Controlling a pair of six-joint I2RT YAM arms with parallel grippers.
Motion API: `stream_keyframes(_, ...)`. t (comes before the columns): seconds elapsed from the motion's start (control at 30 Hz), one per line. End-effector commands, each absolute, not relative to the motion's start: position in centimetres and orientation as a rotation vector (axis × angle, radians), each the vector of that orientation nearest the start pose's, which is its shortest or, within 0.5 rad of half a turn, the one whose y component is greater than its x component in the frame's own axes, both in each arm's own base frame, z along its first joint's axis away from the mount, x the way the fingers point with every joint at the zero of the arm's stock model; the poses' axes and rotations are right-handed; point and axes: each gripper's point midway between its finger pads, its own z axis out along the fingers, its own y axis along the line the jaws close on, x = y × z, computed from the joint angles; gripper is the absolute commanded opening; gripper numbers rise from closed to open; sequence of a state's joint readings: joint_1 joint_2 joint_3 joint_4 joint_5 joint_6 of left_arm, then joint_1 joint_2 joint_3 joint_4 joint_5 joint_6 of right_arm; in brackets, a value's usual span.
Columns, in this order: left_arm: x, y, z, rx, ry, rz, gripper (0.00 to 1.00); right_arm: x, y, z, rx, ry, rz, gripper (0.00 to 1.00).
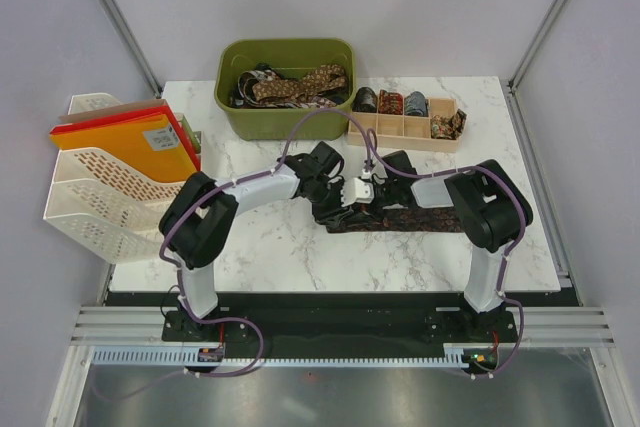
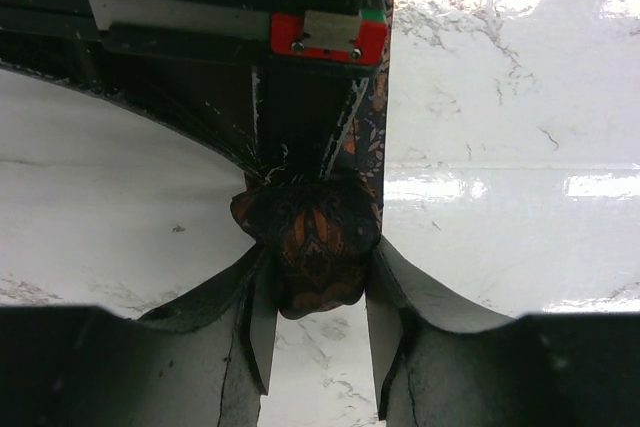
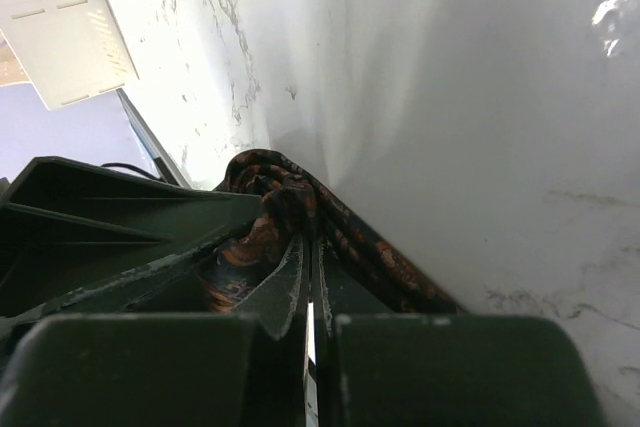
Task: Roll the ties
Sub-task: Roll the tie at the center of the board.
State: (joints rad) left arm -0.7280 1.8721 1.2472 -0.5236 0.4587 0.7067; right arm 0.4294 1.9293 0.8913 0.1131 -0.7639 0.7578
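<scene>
A dark brown patterned tie (image 1: 420, 219) lies as a strip across the table (image 1: 260, 257), its left end wound into a small roll (image 2: 315, 237). My left gripper (image 2: 317, 272) has one finger against each side of that roll and is shut on it. My right gripper (image 3: 308, 239) comes in from the other side with its fingers pressed together. Its tips sit in the middle of the roll (image 3: 265, 192), with the fabric wound round them. From above, both grippers meet at the roll (image 1: 350, 211), which they mostly hide.
A green bin (image 1: 250, 127) at the back holds several loose ties (image 1: 300, 85). To its right is a wooden divider box (image 1: 405, 135) with several rolled ties (image 1: 390, 102). A white file rack (image 1: 100, 197) with folders stands at the left edge.
</scene>
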Motion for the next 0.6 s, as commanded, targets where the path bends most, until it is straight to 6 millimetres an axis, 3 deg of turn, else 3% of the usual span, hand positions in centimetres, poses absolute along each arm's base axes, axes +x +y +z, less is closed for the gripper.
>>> stream_keyframes(0.0,26.4,-32.6,2.6,1.863,1.917,-0.649,0.45,28.3,29.0,1.9,0.077,2.680,1.394,0.03)
stream_keyframes(0.3,24.9,-29.7,-0.9,1.997,2.045,-0.593,0.41,29.9,27.7,4.5,0.034,2.644,1.403,0.21)
stream_keyframes(0.43,24.5,-29.1,-1.5,2.029,2.066,-0.577,0.40,30.2,26.9,5.7,0.032,2.635,1.425,0.35)
stream_keyframes(0.57,24.4,-28.9,-1.7,2.039,2.076,-0.577,0.40,30.2,26.7,7.2,0.014,2.604,1.455,0.41)
